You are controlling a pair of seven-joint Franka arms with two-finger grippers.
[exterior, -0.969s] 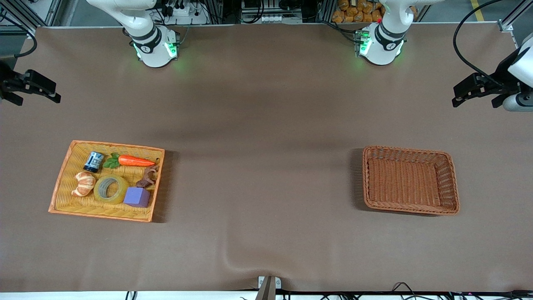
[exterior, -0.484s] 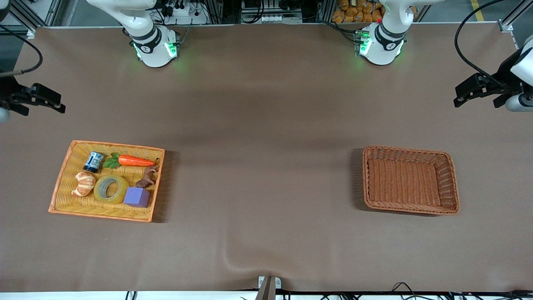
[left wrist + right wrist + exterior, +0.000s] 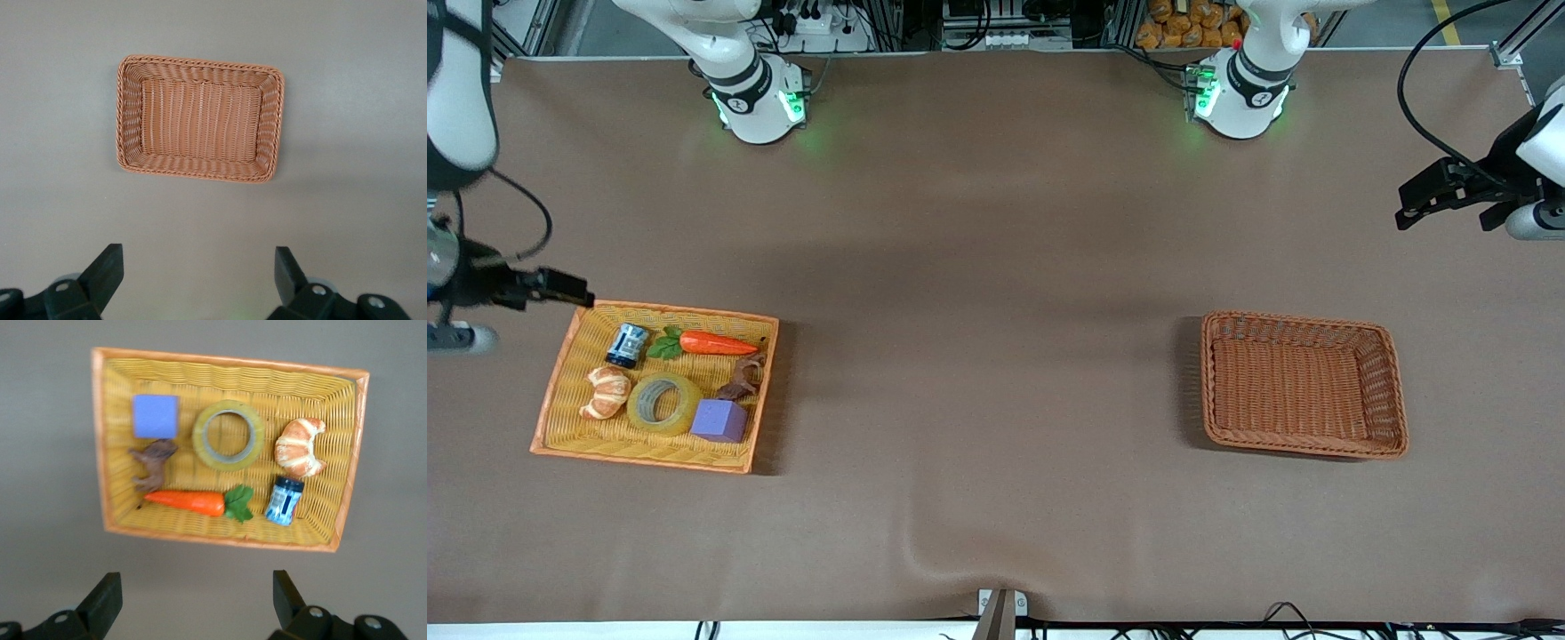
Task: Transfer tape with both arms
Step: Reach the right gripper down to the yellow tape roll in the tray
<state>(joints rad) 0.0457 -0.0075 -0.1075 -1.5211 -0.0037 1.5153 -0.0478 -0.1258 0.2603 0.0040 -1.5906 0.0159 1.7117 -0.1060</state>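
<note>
Progress: nothing is done yet; the tape [image 3: 664, 403] lies untouched in the yellow tray [image 3: 560, 380], and the pick, the hand-over and the drop into the brown basket [image 3: 1395, 391] are all left, I judge.
Tape: yellowish translucent ring with grey core, flat, croissant [image 3: 607, 391] at its 9 o'clock, purple cube [image 3: 719, 420] at 3 o'clock.
My right jaws [image 3: 193, 603]: wide open, empty, over the counter [image 3: 996, 267] just beside the tray.
My left jaws [image 3: 197, 277]: wide open, empty, waiting above the counter near the basket.
</note>
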